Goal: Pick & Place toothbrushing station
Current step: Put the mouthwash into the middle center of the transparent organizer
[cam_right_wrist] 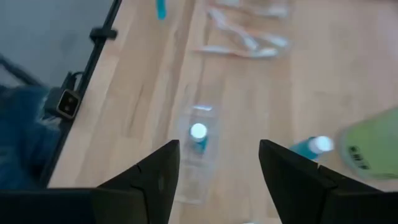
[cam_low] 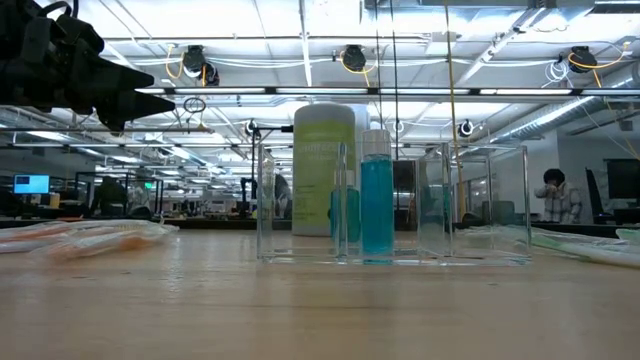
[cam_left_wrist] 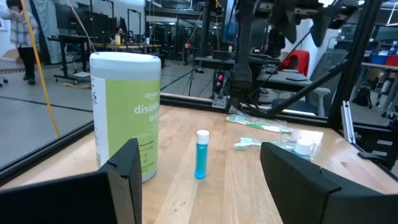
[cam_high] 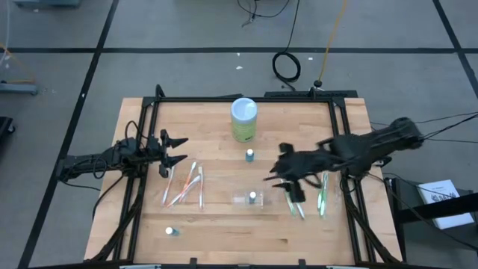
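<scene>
Right gripper [cam_high: 278,175] hangs spread and empty just right of the clear organizer [cam_high: 252,199], which already has one small blue bottle [cam_right_wrist: 198,138] standing in it, while the left gripper [cam_high: 181,149] waits wide open well off to the organizer's left. A second blue bottle [cam_high: 249,155] stands just behind the organizer, toward the green wipes canister [cam_high: 243,119]. I'd guess that's next, so come down centered on its cap, pinch low enough that it won't tip, and don't nudge the organizer across the desk [cam_high: 224,239].

The table [cam_high: 224,224] is light brown wood with a black frame [cam_high: 340,149]. The canister [cam_high: 243,119] is pale green with a white lid. The small bottles [cam_high: 250,155] are blue with white caps. The box [cam_low: 390,205] is clear. Both arms [cam_high: 97,161] are black.
</scene>
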### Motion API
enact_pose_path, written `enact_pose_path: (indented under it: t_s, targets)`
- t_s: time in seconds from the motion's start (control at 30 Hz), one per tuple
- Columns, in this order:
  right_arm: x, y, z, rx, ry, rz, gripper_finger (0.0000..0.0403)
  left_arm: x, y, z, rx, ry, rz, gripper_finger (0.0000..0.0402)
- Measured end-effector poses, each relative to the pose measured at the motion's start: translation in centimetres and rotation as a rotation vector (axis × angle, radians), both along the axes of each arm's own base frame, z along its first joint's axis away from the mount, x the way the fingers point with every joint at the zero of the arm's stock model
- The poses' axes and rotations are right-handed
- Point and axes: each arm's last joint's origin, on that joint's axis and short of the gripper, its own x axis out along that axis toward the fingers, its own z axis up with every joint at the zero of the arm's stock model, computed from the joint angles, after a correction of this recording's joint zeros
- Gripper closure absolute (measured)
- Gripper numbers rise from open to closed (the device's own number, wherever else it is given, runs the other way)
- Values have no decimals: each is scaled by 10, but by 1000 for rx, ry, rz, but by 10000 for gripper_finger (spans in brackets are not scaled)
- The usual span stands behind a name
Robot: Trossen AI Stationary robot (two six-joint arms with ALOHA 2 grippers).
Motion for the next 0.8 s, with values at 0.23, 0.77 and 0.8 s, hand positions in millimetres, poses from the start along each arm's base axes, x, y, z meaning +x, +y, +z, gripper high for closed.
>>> enact_pose_path:
  t_s: [0.23, 0.77, 0.8]
  targets:
    - [-53, -13, -36, -16, -302, -75, 192, 0, 0, 0, 0, 0, 0, 169]
    - [-104, -56, -146, -94, -746, -215, 193, 0, 0, 0, 0, 0, 0, 169]
    - [-106, -59, -148, -107, -757, -225, 193, 0, 0, 0, 0, 0, 0, 169]
